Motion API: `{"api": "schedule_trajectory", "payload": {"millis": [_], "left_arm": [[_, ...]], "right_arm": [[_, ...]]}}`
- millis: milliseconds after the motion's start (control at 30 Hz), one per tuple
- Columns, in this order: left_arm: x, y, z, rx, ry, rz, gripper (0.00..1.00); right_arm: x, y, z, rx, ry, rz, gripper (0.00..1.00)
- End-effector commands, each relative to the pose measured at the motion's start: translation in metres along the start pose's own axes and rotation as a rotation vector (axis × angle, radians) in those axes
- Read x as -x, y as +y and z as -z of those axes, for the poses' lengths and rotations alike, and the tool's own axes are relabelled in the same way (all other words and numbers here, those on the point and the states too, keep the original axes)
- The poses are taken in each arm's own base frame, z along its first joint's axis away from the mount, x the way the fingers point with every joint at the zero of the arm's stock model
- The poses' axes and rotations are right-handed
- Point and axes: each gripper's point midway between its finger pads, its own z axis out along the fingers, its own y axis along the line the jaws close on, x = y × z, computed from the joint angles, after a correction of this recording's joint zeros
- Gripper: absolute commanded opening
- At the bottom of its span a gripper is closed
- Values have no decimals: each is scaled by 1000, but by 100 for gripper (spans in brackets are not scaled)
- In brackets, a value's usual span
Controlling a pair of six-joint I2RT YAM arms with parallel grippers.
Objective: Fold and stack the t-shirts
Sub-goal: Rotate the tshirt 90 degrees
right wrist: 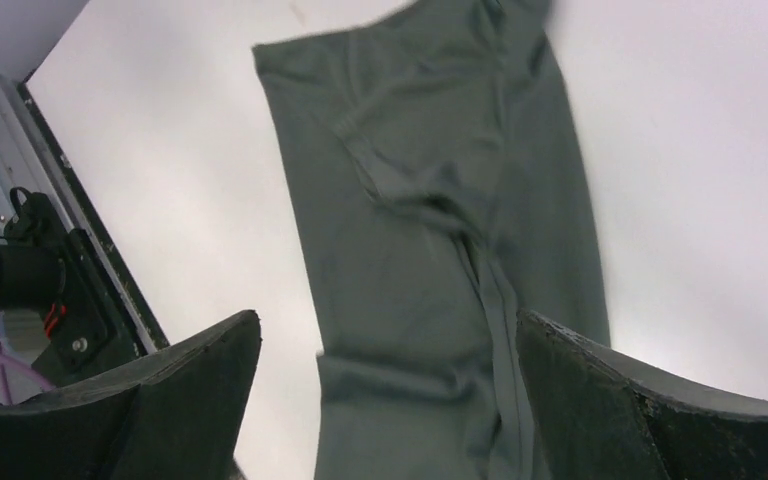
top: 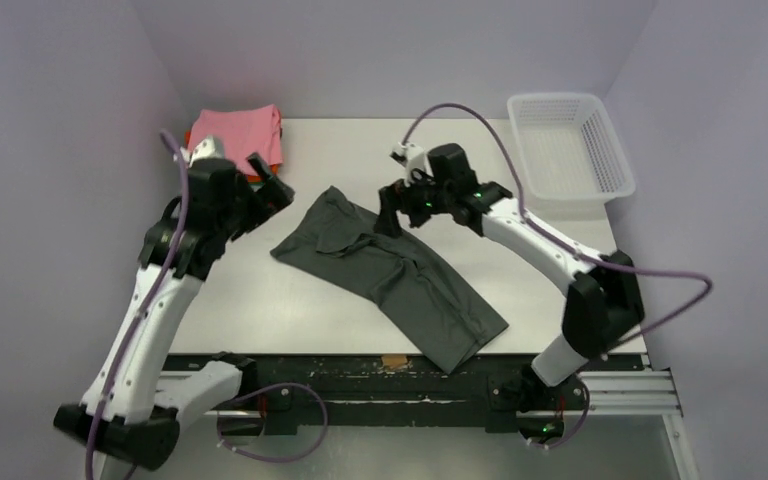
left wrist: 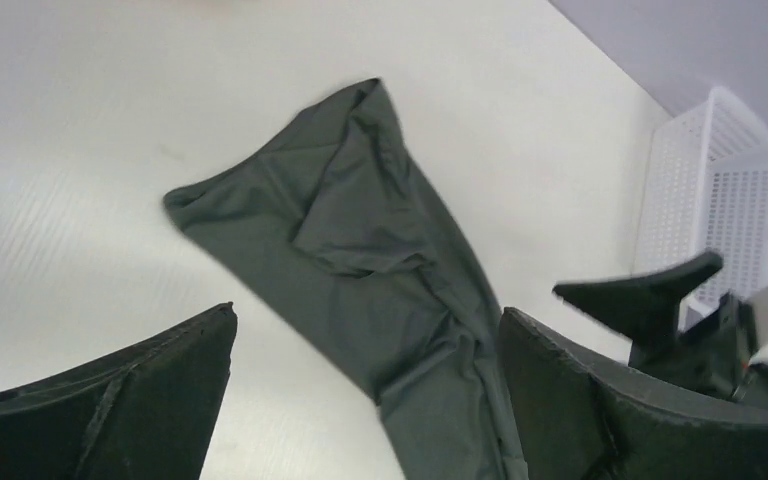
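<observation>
A: Where's the long, creased dark charcoal-grey cloth t-shirt?

B: Mid white table, lying flat, running 11 to 5 o'clock. Your right gripper is over its 12 o'clock edge, jaws wide, nothing held.

A: Left gripper?

B: Also wide, empty, by the shirt's 10 o'clock end. Folded pink cloth t-shirt lies on the orange cloth t-shirt at 11 o'clock. White plastic mesh basket at 2 o'clock.
</observation>
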Motion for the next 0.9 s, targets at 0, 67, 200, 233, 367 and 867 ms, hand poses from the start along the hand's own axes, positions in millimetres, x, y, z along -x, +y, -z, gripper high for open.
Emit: {"api": "schedule_trajectory", "payload": {"millis": [0, 67, 200, 233, 367, 867], "left_arm": [[-75, 107, 5, 287, 74, 24, 100], [-100, 130, 17, 319, 99, 60, 100], [-134, 160, 28, 374, 137, 134, 100], [-140, 166, 28, 389, 141, 148, 100], [-139, 167, 28, 375, 115, 161, 100], [-113, 108, -27, 224, 175, 42, 100]], "right_arm": [[37, 50, -65, 206, 32, 209, 97], [35, 57, -98, 224, 103, 259, 97], [5, 65, -164, 271, 225, 253, 97], [-2, 64, -176, 274, 251, 242, 97], [-15, 58, -217, 254, 279, 211, 97], [-1, -135, -252, -192, 147, -341, 98]]}}
